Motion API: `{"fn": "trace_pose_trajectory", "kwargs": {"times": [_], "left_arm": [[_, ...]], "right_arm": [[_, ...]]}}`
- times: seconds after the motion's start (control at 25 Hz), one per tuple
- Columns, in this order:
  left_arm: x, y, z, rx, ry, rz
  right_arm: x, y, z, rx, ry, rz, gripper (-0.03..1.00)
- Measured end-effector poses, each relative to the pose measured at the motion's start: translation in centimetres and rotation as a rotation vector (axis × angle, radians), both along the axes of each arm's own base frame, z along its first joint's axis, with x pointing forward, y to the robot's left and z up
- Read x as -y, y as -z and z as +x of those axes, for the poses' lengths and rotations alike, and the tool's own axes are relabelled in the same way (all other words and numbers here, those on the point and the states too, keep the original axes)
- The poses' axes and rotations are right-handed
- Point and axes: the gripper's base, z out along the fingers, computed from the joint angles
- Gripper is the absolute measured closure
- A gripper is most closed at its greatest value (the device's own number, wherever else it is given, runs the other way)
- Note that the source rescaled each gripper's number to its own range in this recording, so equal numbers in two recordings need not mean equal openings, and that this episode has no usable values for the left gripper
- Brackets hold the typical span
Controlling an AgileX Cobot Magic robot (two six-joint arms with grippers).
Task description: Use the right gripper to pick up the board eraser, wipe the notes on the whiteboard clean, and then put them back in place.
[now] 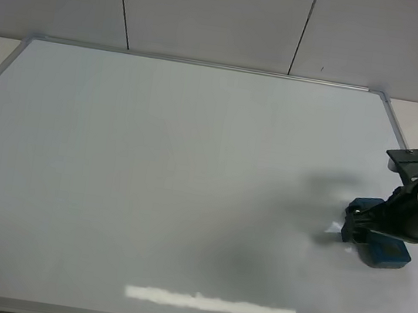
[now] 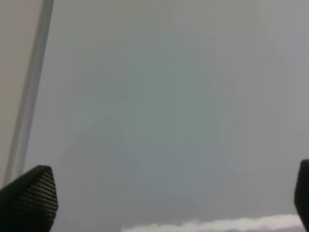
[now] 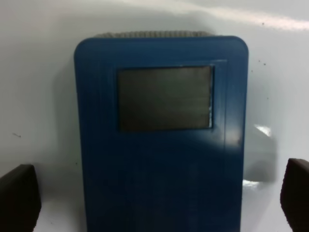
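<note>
Near right edge of whiteboard (image 1: 189, 185), my right gripper (image 1: 356, 226) hangs over board eraser (image 1: 383, 247). Jaws spread wide, one finger (image 3: 19, 198) each side of blue block, gap showing between, nothing clamped. Eraser lies flat on board, grey square patch (image 3: 165, 98) facing up. My left gripper (image 2: 169, 193) open too, empty, over bare board beside silver frame (image 2: 29, 101). No red notes visible on surface.
</note>
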Motion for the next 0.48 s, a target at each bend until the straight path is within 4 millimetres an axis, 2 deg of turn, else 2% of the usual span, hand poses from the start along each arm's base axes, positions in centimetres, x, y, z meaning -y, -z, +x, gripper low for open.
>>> {"fn": "trace_pose_trajectory", "kwargs": {"times": [0.12, 0.2, 0.32, 0.48], "left_arm": [[0.0, 0.0, 0.0, 0.0, 0.0, 0.0], [0.0, 0.0, 0.0, 0.0, 0.0, 0.0], [0.0, 0.0, 0.0, 0.0, 0.0, 0.0], [0.0, 0.0, 0.0, 0.0, 0.0, 0.0]], "right_arm": [[0.0, -0.3, 0.0, 0.012, 0.001, 0.001, -0.03], [0.0, -1.3, -0.1, 0.053, 0.014, 0.015, -0.03], [-0.1, -3.8, -0.4, 0.164, 0.041, 0.054, -0.03], [-0.2, -8.3, -1.8, 0.357, 0.05, 0.112, -0.03]]}}
